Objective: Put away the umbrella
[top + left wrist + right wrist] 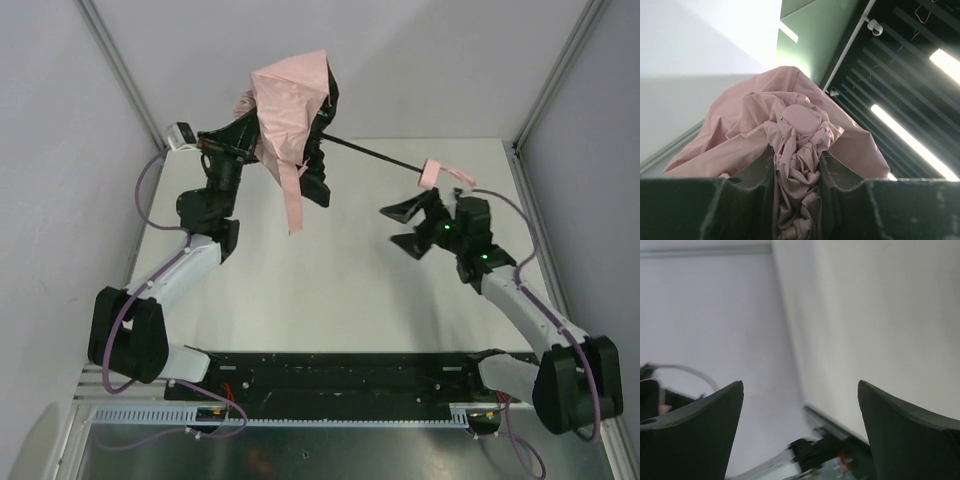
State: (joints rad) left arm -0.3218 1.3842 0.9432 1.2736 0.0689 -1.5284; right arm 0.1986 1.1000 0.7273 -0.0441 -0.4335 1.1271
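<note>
Umbrella (pixel 800 120) in left pincer (pixel 796 170), right pincer (pixel 403 226) apart

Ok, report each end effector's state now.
Left end effector: closed on the umbrella, gripping its bunched fabric.
Right end effector: open, holding nothing.

The umbrella (pixel 290 110) sits bunched in the left claw (pixel 796 170), raised over the bench's (pixel 330 290) far left. Its shaft (pixel 375 153) runs rightward to the handle (pixel 432 172), just behind the right claw (pixel 392 225).

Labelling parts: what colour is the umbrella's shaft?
The umbrella's shaft is black, clearest in the top external view.
</note>
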